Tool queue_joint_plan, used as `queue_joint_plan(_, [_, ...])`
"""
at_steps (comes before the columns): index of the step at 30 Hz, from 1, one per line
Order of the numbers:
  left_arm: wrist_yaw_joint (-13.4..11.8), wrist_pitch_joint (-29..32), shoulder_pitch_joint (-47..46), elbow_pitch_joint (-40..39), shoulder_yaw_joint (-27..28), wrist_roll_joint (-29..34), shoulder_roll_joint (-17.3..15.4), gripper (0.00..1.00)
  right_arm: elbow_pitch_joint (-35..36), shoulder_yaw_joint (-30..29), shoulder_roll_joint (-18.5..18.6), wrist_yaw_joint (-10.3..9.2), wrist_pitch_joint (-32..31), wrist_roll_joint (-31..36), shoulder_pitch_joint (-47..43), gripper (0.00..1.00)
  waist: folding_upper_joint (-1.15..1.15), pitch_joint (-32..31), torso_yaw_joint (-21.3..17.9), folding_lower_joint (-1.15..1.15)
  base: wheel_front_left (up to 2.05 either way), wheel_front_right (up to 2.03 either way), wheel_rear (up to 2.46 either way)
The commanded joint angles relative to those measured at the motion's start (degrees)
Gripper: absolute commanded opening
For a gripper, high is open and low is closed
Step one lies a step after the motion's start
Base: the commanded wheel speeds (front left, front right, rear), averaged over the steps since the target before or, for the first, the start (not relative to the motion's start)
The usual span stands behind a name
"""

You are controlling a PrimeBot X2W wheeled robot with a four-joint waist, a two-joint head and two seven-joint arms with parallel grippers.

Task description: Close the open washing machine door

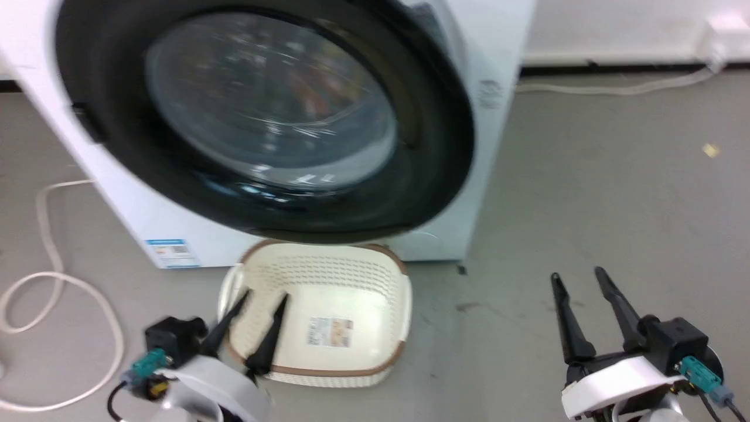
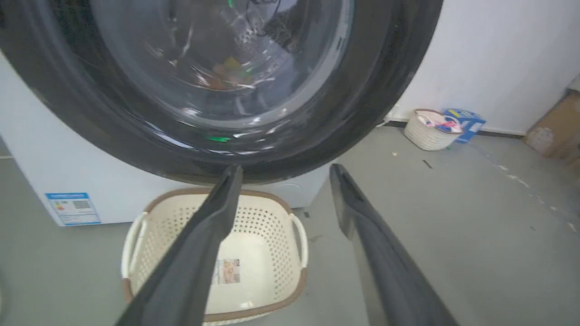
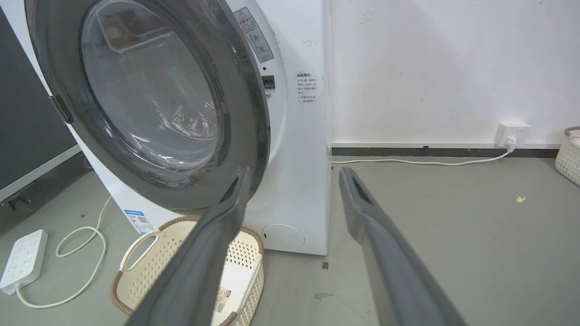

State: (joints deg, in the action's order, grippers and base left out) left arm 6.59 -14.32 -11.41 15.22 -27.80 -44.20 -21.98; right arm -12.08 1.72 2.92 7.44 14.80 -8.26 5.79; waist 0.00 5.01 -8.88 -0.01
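My left end effector (image 1: 263, 296) is spread and empty, its fingers over the cream basket (image 1: 328, 269), which holds nothing but a label. The washing machine door (image 1: 263, 111) hangs just above and ahead of it, round face toward me, standing off the washing machine (image 1: 135, 211) rather than flush. My right end effector (image 1: 576, 274), also spread and empty, sits farther aside, so I judge the left nearer.
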Motion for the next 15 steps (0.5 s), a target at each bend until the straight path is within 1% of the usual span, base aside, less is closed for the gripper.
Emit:
queue_joint_plan(1, [-1.73,-0.57,-0.34,0.38,2.02,4.44,1.04,1.0,0.45,-0.23,-0.04,0.05,0.2,0.31,-0.93,1.0,0.0,-3.31,4.09,0.01,0.0,0.0,0.0])
queue_joint_plan(3, [-3.87,-0.63,0.72,-2.68,7.75,10.77,3.9,1.0,0.75,-0.18,-0.04,0.05,0.2,0.33,-1.23,1.0,0.0,-3.57,5.26,0.01,0.0,0.0,0.0])
queue_joint_plan(5, [-4.85,-0.65,3.15,-6.19,12.41,16.94,6.39,1.0,0.99,0.02,-0.04,0.05,0.2,0.4,-1.44,1.0,0.0,-3.7,6.06,0.01,0.0,0.0,0.0])
queue_joint_plan(9, [-4.58,-0.66,7.97,-10.61,18.64,25.7,10.59,1.0,1.31,0.66,-0.04,0.05,0.2,0.7,-1.81,1.0,0.0,-3.6,6.94,0.01,0.0,0.0,0.0])
queue_joint_plan(10, [-4.27,-0.66,8.87,-10.95,19.56,27.6,11.18,1.0,1.48,0.85,-0.04,0.05,0.2,0.68,-1.85,1.0,0.0,-3.47,7.02,0.01,0.0,0.0,0.0])
queue_joint_plan(12, [-4.46,-0.67,10.14,-11.89,20.98,31.47,12.19,1.0,1.8,1.27,-0.04,0.05,0.2,0.48,-1.84,1.0,0.0,-2.83,7.09,0.01,0.0,0.0,0.0])
queue_joint_plan(15, [-4.47,-0.67,10.85,-13.29,23.23,34.78,14.23,1.0,1.88,1.72,-0.04,0.05,0.2,0.96,-1.74,1.0,0.0,-1.68,7.48,0.01,0.0,0.0,0.0])
